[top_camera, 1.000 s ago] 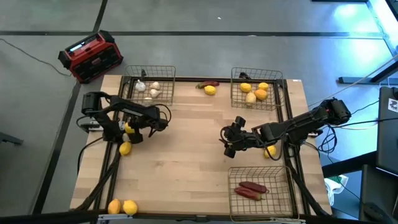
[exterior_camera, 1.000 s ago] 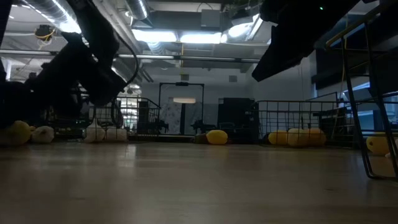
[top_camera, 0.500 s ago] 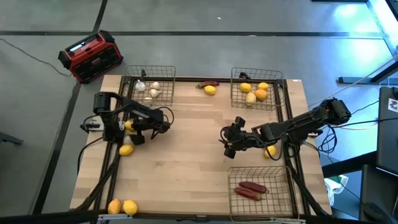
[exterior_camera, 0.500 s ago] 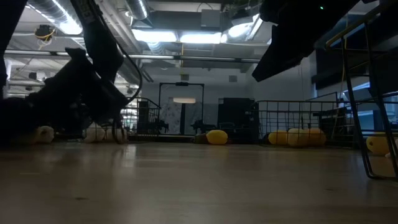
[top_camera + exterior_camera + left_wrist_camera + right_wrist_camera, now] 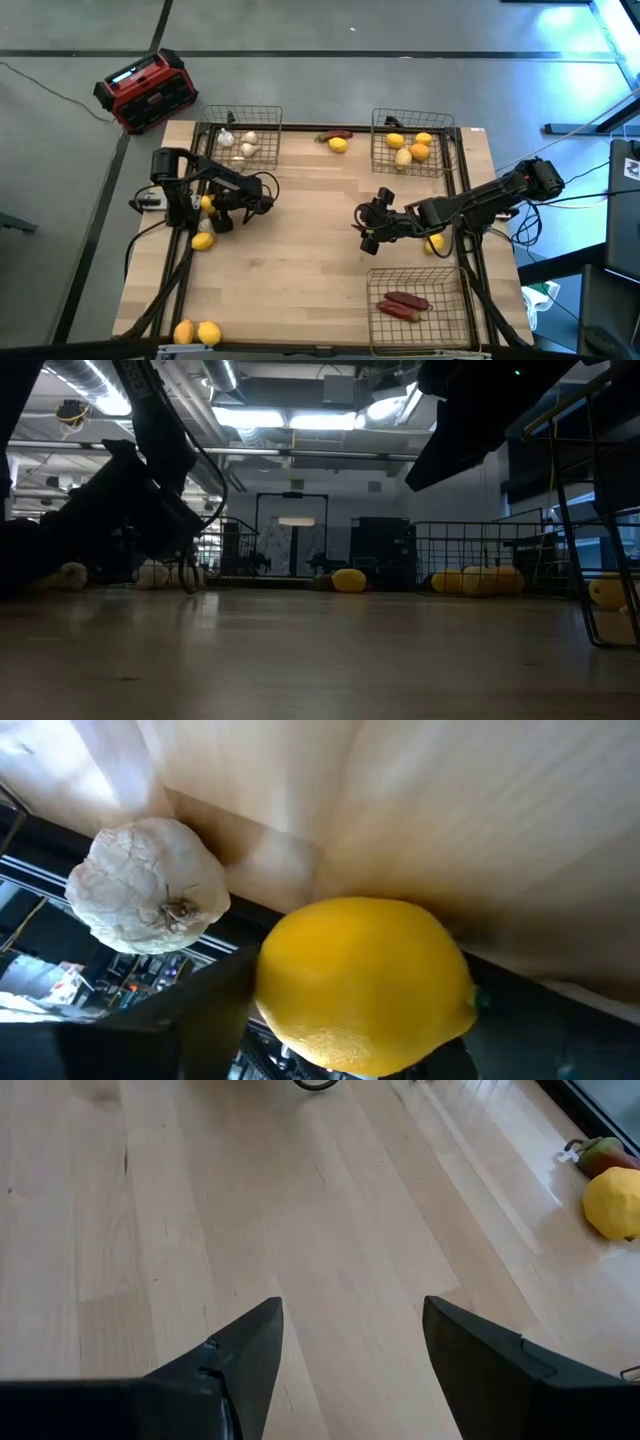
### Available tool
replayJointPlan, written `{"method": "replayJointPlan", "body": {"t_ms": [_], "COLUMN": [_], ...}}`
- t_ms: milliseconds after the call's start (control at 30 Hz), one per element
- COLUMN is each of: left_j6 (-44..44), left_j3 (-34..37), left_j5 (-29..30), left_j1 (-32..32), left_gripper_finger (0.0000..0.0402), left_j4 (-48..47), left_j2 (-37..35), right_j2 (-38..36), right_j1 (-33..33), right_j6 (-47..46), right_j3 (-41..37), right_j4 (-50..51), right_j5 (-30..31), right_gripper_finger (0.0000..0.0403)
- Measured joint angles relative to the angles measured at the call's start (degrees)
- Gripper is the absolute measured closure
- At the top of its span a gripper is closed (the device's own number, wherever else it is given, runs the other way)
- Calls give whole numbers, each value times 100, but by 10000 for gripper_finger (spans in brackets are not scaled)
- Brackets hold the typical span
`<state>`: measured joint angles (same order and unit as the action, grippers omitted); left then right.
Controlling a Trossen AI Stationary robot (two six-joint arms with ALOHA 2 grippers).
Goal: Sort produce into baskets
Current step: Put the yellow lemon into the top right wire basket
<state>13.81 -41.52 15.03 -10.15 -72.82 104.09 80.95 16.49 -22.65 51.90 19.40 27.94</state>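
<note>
The left gripper [image 5: 207, 203] sits low at the table's left edge, its fingers spread around a yellow lemon [image 5: 365, 982] that fills the left wrist view; whether they press it cannot be told. A whitish garlic bulb [image 5: 147, 886] lies just beside that lemon at the table edge, and a second lemon [image 5: 203, 239] rests on the wood close by.

The right gripper [image 5: 368, 228] hangs over bare wood mid-table, fingers [image 5: 235, 1355] apart and empty. Another lemon [image 5: 435, 243] lies under the right arm.

At the table's front edge, two fruits [image 5: 196, 332] lie at the left corner, and red peppers [image 5: 403, 303] fill the front right basket [image 5: 455, 318].

Farther off, the back left basket [image 5: 268, 115] holds garlic bulbs [image 5: 240, 144], and the back right basket [image 5: 380, 120] holds yellow and orange fruits [image 5: 410, 146]. Between them lie a loose lemon [image 5: 338, 145] touching a pepper [image 5: 337, 134]. A red and black box [image 5: 150, 91] stands on the floor beyond the left corner.
</note>
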Motion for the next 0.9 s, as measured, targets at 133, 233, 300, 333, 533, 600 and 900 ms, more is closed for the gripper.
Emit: {"method": "replayJointPlan", "body": {"t_ms": [133,233,300,333,533,600,900], "left_j6": [23,38,38,36,135,194,559], "left_j3": [0,0,0,-13,-183,-284,-960], "left_j5": [0,2,5,11,357,480,521], "left_j1": [0,45,103,137,376,463,797], "left_gripper_finger": [131,143,144,142,140,142,141], "left_j4": [2,2,6,1,-20,-72,509], "left_j2": [0,0,-41,-82,-464,-608,-1510], "right_j2": [0,0,0,-1,0,0,0], "right_j1": [0,0,0,0,0,0,-2], "right_j6": [0,0,0,0,0,0,26], "right_j3": [0,0,0,0,0,0,0], "right_j4": [0,0,0,2,-2,-2,-39], "right_j5": [0,-2,0,0,2,2,63], "right_gripper_finger": [162,162,162,162,162,162,162]}}
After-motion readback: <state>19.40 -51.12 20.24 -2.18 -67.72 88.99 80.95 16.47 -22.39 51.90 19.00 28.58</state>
